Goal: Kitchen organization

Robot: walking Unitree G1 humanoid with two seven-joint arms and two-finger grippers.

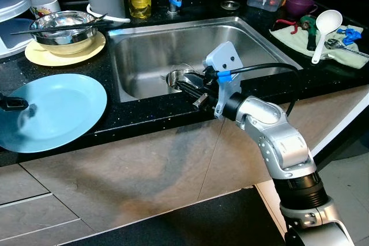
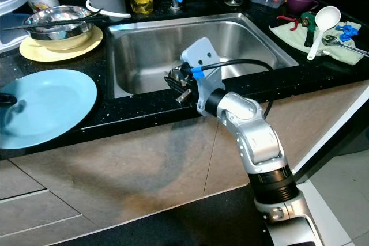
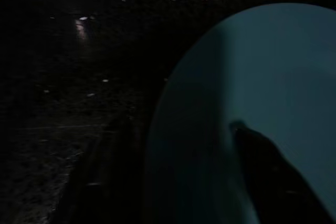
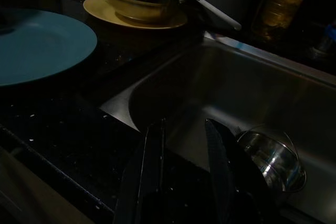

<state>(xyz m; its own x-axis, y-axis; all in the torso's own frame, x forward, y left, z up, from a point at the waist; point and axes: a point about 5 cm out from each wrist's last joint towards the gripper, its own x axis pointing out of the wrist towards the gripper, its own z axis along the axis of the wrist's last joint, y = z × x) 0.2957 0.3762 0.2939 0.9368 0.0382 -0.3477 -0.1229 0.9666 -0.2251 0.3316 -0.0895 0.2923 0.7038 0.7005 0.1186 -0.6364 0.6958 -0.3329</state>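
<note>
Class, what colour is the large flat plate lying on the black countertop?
Light blue plate, clearest in the left eye view.

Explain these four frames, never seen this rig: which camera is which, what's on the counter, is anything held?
It is a humanoid robot with two silver arms, each ending in two long black fingers. The two bright pictures come from a stereo camera on its head, looking down at a black kitchen counter with a steel sink. The two dark pictures come from cameras on the wrists, looking along the fingers.

The right gripper reaches over the sink's front edge, fingers apart and empty, beside a small metal cup lying in the sink.

The left gripper straddles the rim of a light blue plate, one finger over it and one off its edge.

Behind the plate, a steel bowl with black chopsticks sits on a yellow plate. Right of the sink, a white ladle lies on a cloth.
</note>
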